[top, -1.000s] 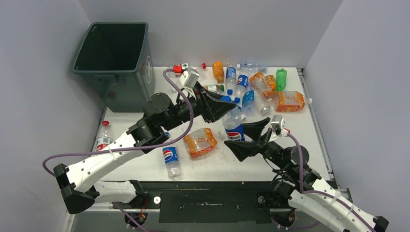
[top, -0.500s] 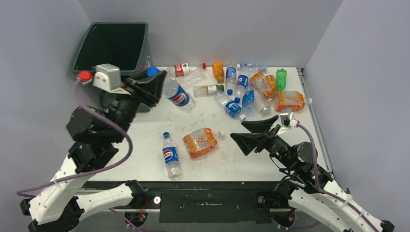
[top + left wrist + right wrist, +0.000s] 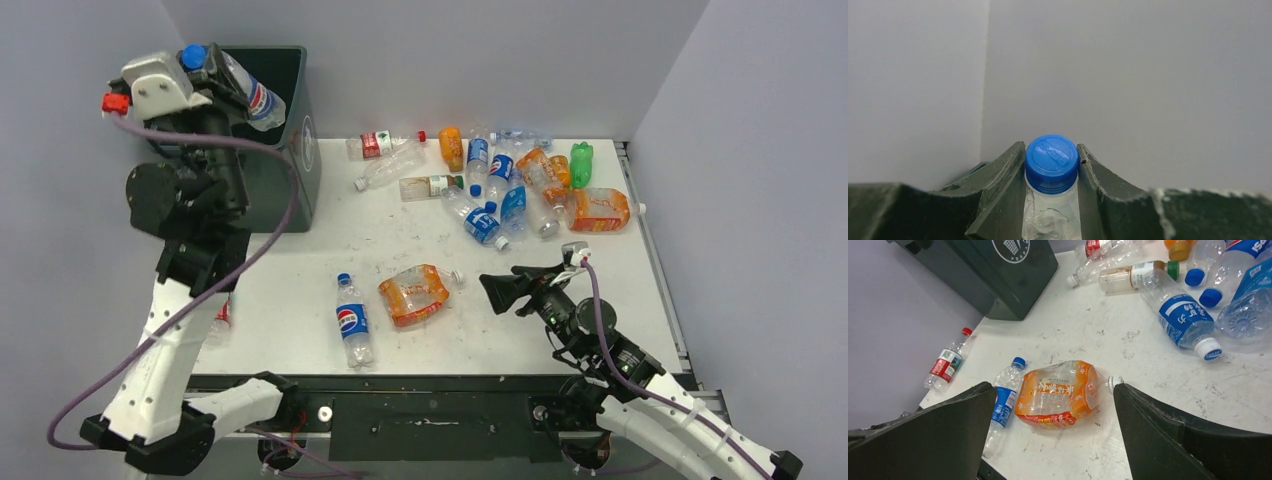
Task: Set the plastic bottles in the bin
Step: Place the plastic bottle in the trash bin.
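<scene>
Your left gripper [image 3: 212, 72] is clamped narrow on the neck of a clear bottle [image 3: 252, 97], just under its blue cap [image 3: 1052, 156], and it holds it high over the bin [image 3: 275, 170]. From above, the body seems to hang over the opening while the cap end sits near the left rim. That is the risk: let go with the neck over the thick rim and the bottle may strike it and tumble outside, down the wall side where neither arm looks able to reach. The hold is on the neck alone, so the tilted body could also swing or slip if you move sharply.

Your right gripper [image 3: 510, 282] stands wide and empty above the table [image 3: 1148, 370], with the crushed orange bottle [image 3: 1058, 395] framed between its fingers in the wrist view. A red-labelled bottle [image 3: 945, 365] lies near the table's left edge, and a low return sweep of the left arm could knock it off.

The held bottle and the one lying beside the orange one [image 3: 350, 320] both carry the Pepsi roundel. The orange label and a blue label [image 3: 1180, 315] show Chinese characters (too small for me to read). The cap's embossing is blurred, and the bin's white sticker [image 3: 1010, 247] shows a bin icon with cut-off lettering
</scene>
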Available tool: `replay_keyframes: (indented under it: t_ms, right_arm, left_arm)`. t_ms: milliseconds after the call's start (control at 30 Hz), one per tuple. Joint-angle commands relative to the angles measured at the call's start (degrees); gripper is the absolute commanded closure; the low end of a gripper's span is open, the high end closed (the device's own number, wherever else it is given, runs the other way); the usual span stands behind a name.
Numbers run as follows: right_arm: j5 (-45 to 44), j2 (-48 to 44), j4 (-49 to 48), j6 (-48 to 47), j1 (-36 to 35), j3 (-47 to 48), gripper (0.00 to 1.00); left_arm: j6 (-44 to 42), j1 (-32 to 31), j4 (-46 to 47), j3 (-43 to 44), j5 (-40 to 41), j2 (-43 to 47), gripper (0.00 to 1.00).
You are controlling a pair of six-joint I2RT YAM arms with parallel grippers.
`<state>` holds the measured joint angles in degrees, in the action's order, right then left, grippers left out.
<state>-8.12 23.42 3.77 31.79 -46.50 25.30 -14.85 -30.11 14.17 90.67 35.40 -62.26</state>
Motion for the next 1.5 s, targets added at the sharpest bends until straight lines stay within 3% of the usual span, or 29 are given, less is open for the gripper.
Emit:
replay_keyframes:
  t_ms: [0,100,233,567,633,733,933,1067,1300,1467]
  right_arm:
    - [1.64,1.58,-4.61,3.91,-0.16,-0.2,0.1]
    - [3.31,1.2,-6.18,5.38,-0.16,-1.48,0.1]
    - [4.35,1.44,-6.38,6.42,-0.15,-3.67,0.1]
    - [0.05,1.61,-0.4,6.72,-0.12,-4.37,0.1]
    - [-0.77,1.13,0.43,6.38,-0.15,-4.05,0.1]
    - [-2.86,1.24,1.76,5.69,-0.11,-2.39,0.1]
    - [-9.23,4.36,5.37,5.3,-0.1,2.39,0.1]
    - [-14.6,8.05,7.1,5.97,-0.07,5.6,0.1]
    - [-30.35,17.57,7.77,12.05,0.69,12.31,0.1]
    - [-33.76,24.08,2.34,17.37,7.79,14.04,0.1]
  left_arm:
    - [16.85,12.22,-2.77,2.09,-5.03,-5.5,1.0]
    - [20.43,16.53,2.79,0.72,-5.13,-7.36,1.0]
    - [16.62,17.27,7.53,2.47,-4.51,-11.65,1.0]
    - [8.79,19.93,6.21,5.5,4.29,-23.23,1.0]
    - [9.33,20.26,6.62,5.04,4.4,-23.76,0.85]
    - [9.78,19.73,7.31,4.06,3.11,-22.74,0.49]
    - [9.1,15.19,7.46,3.54,1.54,-16.3,0.1]
    - [8.45,7.64,3.99,2.21,-1.75,-10.71,0.04]
    - [11.01,-11.5,-23.06,4.43,-12.82,-7.94,0.05]
    - [17.18,-17.01,-33.72,-8.3,-19.79,-4.21,0.04]
